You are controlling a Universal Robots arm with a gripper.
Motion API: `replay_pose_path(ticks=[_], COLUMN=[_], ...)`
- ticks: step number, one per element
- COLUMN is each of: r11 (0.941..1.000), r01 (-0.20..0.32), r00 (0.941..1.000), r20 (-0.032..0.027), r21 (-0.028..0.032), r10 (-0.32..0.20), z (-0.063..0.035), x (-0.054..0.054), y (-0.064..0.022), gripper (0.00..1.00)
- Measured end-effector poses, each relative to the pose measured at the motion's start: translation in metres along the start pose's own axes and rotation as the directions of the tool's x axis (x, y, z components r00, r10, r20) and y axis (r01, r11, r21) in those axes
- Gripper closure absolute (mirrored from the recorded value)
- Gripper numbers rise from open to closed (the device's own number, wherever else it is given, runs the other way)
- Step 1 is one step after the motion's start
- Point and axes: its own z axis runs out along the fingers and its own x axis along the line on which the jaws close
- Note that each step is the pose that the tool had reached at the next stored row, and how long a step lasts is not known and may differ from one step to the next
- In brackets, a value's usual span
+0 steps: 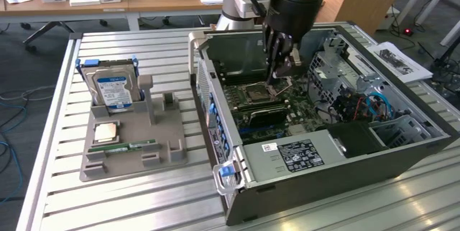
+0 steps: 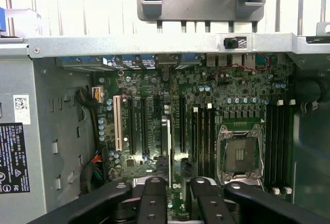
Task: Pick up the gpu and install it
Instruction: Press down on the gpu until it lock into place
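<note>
Currently, tool (image 1: 279, 83): reaching down inside the open computer case (image 1: 374, 173) and hovering just above the motherboard (image 1: 291, 110).
Tool state: its two fingers (image 2: 154, 190) are standing a narrow gap apart. Bare board is showing through the gap, and they are gripping nothing.
Gpu location: the gpu (image 1: 266, 115) is standing on edge on the motherboard, just beneath and slightly forward of the tool tips. It is not touching them.
Gpu long axis: lying level along the board, in line with the expansion slots beside it. In the wrist view the gpu (image 2: 165, 144) is showing edge-on as a thin dark strip running straight away from the tool toward the ported case wall.
Gpu ends: one end is pointing at that ported wall and the other back under the tool. I cannot tell which end is carrying the metal bracket.
Gpu seating: I cannot tell whether it is sitting fully home in its slot.
Processor socket (image 1: 257, 92): lying open on the board just beside the tool tips, on the side away from the gpu.
Parts tray (image 1: 129, 162): sitting on the table (image 1: 107, 204) well apart from the tool, outside the case.
Tray contents: holding the upright hard drive (image 1: 113, 92) and the flat green memory stick (image 1: 133, 146).
</note>
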Motion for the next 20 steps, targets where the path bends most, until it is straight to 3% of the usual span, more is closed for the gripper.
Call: replay_pose_path(ticks=[3,5,15,20], r11=[1.0000,1.0000,1.0000,1.0000], r01=[0.000,0.000,0.000,0.000], r00=[1.0000,1.0000,1.0000,1.0000], r20=[0.0000,0.0000,-0.0001,0.0003], r21=[0.0000,0.0000,-0.0001,0.0000], r10=[0.000,0.000,0.000,0.000], z=[0.0000,0.0000,0.0001,0.0053], x=[0.0000,0.0000,0.0000,-0.0042], y=[0.0000,0.0000,0.0000,0.0007], gripper=[0.80,0.89,0.89,0.89])
